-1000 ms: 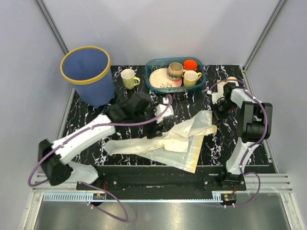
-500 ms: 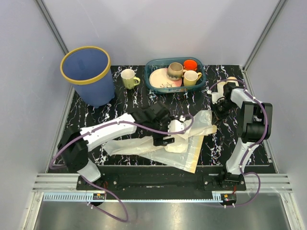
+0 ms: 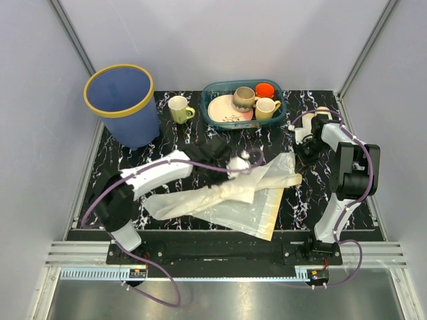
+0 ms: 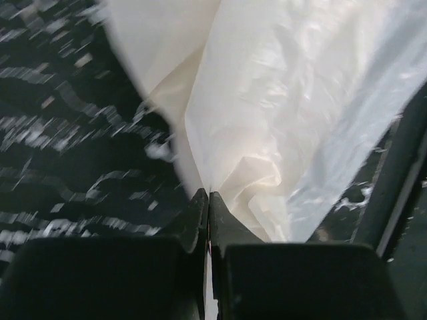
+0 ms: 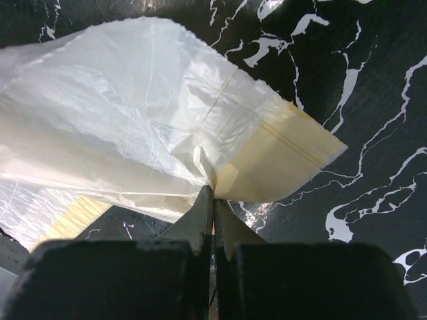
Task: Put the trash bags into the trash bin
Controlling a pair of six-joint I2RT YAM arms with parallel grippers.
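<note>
The bags (image 3: 227,200) lie flat on the desk (image 3: 133,160), in the middle and toward 6 o'clock. None is in the bin (image 3: 123,100) yet. The bin stands at the 10 o'clock corner, well apart from the bags.

Your left end effector (image 4: 208,200) is pressed together on a fold of the thin film. Your right end effector (image 5: 213,193) is pressed together too. It seems to pinch the bags' edge at their 3 o'clock end, where the film puckers at its tips.

Here is what could go wrong.

If you pull left toward the bin while the right side holds on, the film gets tight between the two. It could stretch, rip, or slide out of one pinch. Let go on the right before you pull hard.

The film is thin and slippery, and each pinch holds only a little bit. A fast pull could make it slip free.

There looks to be more than one layer. You may lift only the top one and leave the rest on the desk.

The bags are long. The loose tail could drag and bump the mug (image 3: 178,109) at 11 o'clock, which stands just beside the bin, or catch the basket (image 3: 243,125) at 12 o'clock.

The tail could also hang over the bin's rim and pull the bags back out. Lift high first.
</note>
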